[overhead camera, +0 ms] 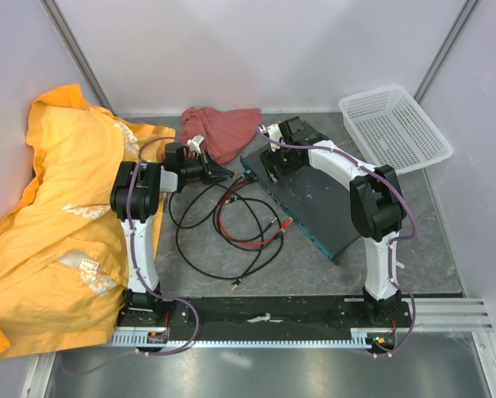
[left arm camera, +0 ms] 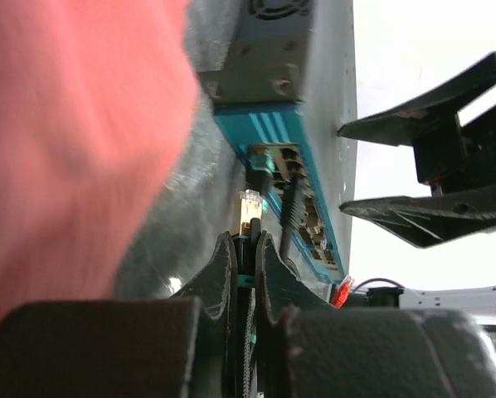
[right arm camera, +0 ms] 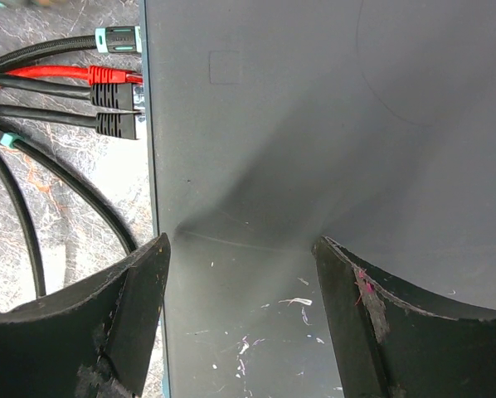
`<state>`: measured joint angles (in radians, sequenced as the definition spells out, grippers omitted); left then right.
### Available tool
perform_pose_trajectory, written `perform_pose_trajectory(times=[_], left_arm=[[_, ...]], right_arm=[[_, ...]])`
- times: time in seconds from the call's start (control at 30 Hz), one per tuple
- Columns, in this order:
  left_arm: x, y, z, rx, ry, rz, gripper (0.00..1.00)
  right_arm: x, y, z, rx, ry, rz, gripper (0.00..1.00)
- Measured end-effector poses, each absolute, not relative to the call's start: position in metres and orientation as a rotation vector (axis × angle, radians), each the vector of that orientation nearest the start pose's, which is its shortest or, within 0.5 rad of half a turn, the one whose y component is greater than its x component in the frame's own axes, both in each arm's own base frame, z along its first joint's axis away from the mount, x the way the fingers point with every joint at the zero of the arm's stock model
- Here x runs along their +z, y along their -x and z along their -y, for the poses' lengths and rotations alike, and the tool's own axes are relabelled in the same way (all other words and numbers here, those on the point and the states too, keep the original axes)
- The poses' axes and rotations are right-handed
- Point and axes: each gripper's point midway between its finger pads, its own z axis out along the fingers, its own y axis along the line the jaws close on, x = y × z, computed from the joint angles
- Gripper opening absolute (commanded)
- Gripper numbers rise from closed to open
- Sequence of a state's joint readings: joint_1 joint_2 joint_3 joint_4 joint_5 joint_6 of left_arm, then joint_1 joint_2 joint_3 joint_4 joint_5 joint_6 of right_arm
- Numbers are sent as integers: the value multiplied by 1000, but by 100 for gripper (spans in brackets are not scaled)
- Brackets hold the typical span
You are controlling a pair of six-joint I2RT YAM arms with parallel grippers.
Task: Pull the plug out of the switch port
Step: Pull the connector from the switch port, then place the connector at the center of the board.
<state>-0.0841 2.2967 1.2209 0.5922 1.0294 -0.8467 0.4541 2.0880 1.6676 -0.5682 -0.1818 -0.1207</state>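
The switch (overhead camera: 318,203) is a flat dark box with a teal front edge (left arm camera: 269,133), lying right of centre. My left gripper (overhead camera: 224,174) is at its far-left corner, shut on a black cable with a teal band just behind its plug (left arm camera: 250,206). The plug's clear, gold-tipped end is bare and sits just in front of the port row. My right gripper (overhead camera: 274,162) is open, its fingers resting spread on the switch's top (right arm camera: 256,124). Red and black plugs (right arm camera: 115,87) sit in the front edge.
Black and red cables (overhead camera: 231,224) loop on the mat in front of the switch. A red cloth (overhead camera: 223,128) lies behind the left gripper. A yellow cloth (overhead camera: 57,215) covers the left side. A white mesh basket (overhead camera: 395,126) stands at the back right.
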Motion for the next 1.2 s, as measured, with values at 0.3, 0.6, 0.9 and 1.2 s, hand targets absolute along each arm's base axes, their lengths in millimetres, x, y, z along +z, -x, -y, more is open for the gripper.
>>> perform_pose_trajectory(times=[0.3,0.6,0.9,1.2], left_arm=[[143,-471,191,-1423,-185,-2027,2],[199,-437,153,-1187,-289,-2002,2],[206,-428,122,-882,-297,-2104,2],[136,-398,43,-448,-142,-2365,28]], right_arm=[[70,-437,-242,346,811,-2437,80],[90,-430,-233,317,808,-2399,80],[124,-428,-229,302,797,-2313,81],[119,-421,-225,292,803,-2329,81]])
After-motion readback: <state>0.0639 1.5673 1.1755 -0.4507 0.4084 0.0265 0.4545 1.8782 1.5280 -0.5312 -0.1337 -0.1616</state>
